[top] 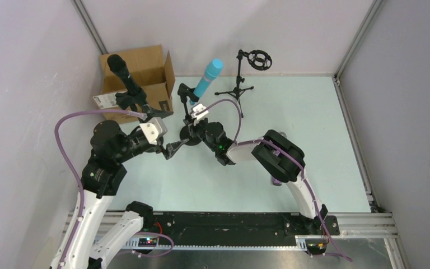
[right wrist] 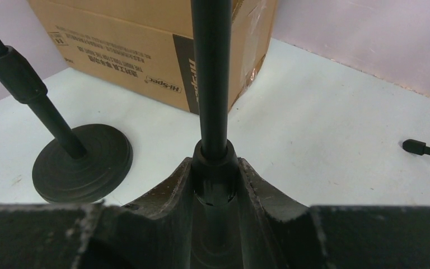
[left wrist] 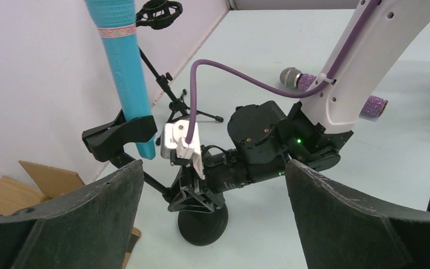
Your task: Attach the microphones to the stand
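The right tool (right wrist: 215,182) clamps the stand pole (right wrist: 210,84) beneath the turquoise microphone (top: 208,78).

The box (top: 145,61) sits back left, 1 microphone stand (top: 130,101) before it, a 2nd stand (top: 185,92) to its right, the tripod stand (top: 238,84) farther right.

1. The table (top: 291,112) has a pale mint top, with walls on three sides.
2. A cardboard box (top: 140,73) with its flaps open stands on the table in the far-left corner.
3. A black round-base stand (right wrist: 81,162) rests just beside the box, its pole upright.
4. A second round-base stand (left wrist: 202,224) sits to the right of the box, near its printed side.
5. Farther right of the box, a tripod stand (top: 236,89) rests on spread legs.
6. Well to the right of the box, a glittery purple microphone (left wrist: 305,81) lies flat on its side.
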